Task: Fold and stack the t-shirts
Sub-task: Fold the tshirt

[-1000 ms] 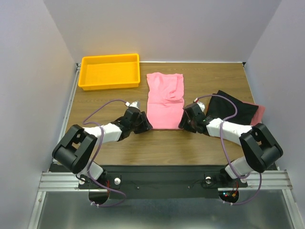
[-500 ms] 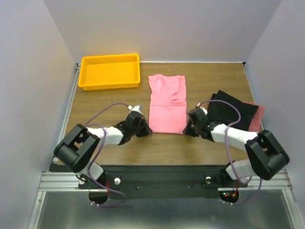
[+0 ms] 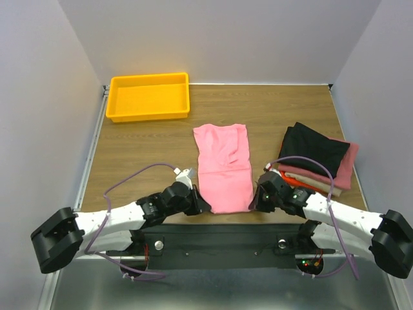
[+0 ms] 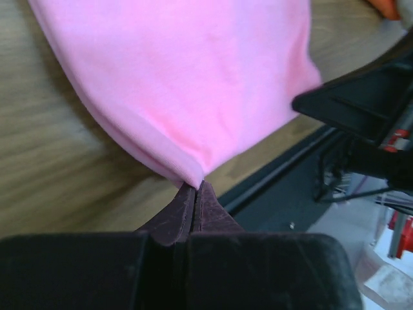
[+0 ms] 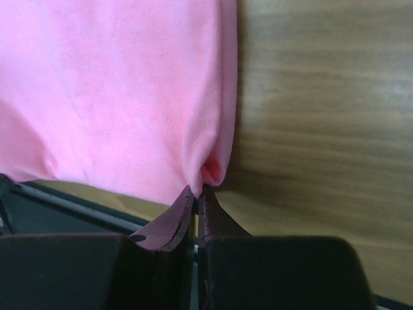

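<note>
A pink t-shirt (image 3: 222, 165) lies folded lengthwise in the middle of the table, its near end at the table's front edge. My left gripper (image 3: 201, 206) is shut on its near left corner (image 4: 187, 169). My right gripper (image 3: 255, 201) is shut on its near right corner (image 5: 213, 169). Both pinch the cloth at the very fingertips. A stack of folded t-shirts (image 3: 316, 161) sits at the right, black on top, with pink, beige and orange-red layers under it.
A yellow plastic tray (image 3: 149, 96) stands at the back left of the wooden table (image 3: 142, 145). The black front rail (image 3: 219, 236) with the arm bases runs just below the shirt's near edge. Grey walls close in both sides.
Both grippers closed on the pink shirt's near corners and dragged it toward the front edge. Both arms now reach low along the near edge.
</note>
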### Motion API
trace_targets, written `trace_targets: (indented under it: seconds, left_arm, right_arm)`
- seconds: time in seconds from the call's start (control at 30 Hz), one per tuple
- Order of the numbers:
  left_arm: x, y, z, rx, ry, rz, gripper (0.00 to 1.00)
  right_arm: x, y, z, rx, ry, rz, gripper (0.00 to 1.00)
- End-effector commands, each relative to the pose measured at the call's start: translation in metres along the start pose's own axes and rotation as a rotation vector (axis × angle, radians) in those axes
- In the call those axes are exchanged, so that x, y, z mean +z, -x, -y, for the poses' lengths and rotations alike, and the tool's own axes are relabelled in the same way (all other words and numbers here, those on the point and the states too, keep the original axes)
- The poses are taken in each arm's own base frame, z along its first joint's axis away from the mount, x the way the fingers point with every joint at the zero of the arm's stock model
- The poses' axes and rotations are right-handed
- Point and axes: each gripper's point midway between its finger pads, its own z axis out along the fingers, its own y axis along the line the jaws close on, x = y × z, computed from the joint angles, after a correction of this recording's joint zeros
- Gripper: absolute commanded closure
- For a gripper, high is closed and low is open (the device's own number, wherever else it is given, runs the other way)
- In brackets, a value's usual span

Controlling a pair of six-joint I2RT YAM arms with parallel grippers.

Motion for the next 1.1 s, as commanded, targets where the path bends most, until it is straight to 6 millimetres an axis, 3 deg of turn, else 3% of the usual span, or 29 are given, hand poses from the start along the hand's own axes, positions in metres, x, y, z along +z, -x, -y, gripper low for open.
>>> trace_targets:
  seconds: [0.0, 0.2, 0.33, 0.37, 0.43, 0.7, 0.8, 0.87, 1.07]
  left_arm:
    - [-0.011, 0.011, 0.005, -0.035, -0.005, 0.068, 1.00]
    - [-0.025, 0.049, 0.029, 0.004, 0.010, 0.192, 1.00]
    - [-0.031, 0.080, 0.045, 0.028, 0.015, 0.298, 1.00]
    - [-0.034, 0.090, 0.056, 0.036, 0.001, 0.325, 1.00]
    - [-0.035, 0.105, 0.057, 0.060, 0.035, 0.362, 1.00]
    - [-0.045, 0.194, 0.068, 0.067, 0.081, 0.541, 1.00]
    - [-0.037, 0.220, 0.071, 0.100, 0.098, 0.561, 1.00]
    - [-0.038, 0.238, 0.080, 0.133, 0.104, 0.585, 1.00]
    - [-0.020, 0.280, 0.073, 0.141, 0.151, 0.595, 1.00]
  right_arm:
    - [-0.007, 0.000, -0.002, 0.013, -0.012, 0.007, 0.96]
    - [-0.032, 0.068, -0.046, -0.018, 0.028, 0.233, 1.00]
    - [-0.052, 0.112, -0.062, -0.028, 0.006, 0.395, 1.00]
    - [-0.055, 0.117, -0.065, -0.043, 0.000, 0.410, 1.00]
    - [-0.055, 0.129, -0.070, -0.058, -0.026, 0.437, 1.00]
    - [-0.081, 0.204, -0.108, -0.059, -0.098, 0.636, 1.00]
    - [-0.083, 0.233, -0.109, -0.052, -0.145, 0.679, 0.99]
    - [-0.074, 0.243, -0.108, -0.069, -0.166, 0.672, 1.00]
    - [-0.060, 0.286, -0.110, -0.068, -0.151, 0.670, 0.99]
